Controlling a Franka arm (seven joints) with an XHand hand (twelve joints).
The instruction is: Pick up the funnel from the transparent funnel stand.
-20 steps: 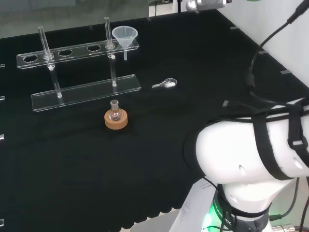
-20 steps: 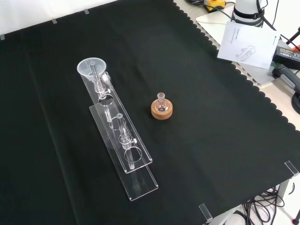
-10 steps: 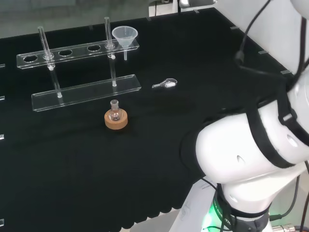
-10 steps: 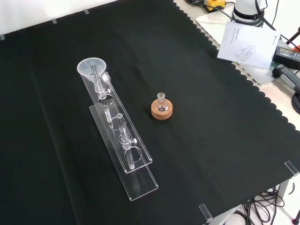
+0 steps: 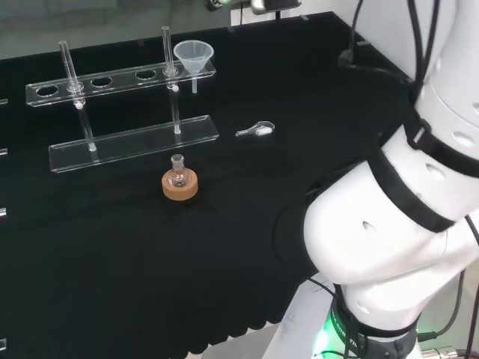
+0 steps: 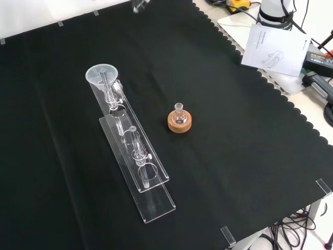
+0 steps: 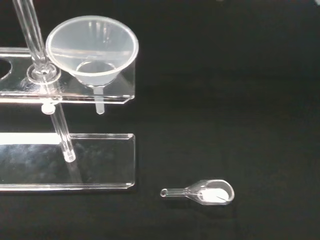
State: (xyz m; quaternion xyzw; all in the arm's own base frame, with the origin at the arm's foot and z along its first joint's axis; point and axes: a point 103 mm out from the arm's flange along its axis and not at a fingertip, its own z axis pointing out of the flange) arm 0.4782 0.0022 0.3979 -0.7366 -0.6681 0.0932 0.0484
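Clear plastic funnel [image 7: 93, 52] sits upright in the end hole of the stand [image 7: 65, 90], stem down (untouched), below the hand's wrist camera; the hand's fingers can't be judged.

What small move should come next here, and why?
Probably bring the hand down toward the funnel and line it up over the cone. The funnel sits untouched in the end hole of the transparent funnel stand, stem hanging through, and the wrist view looks at it from a distance, so the approach seems unfinished.
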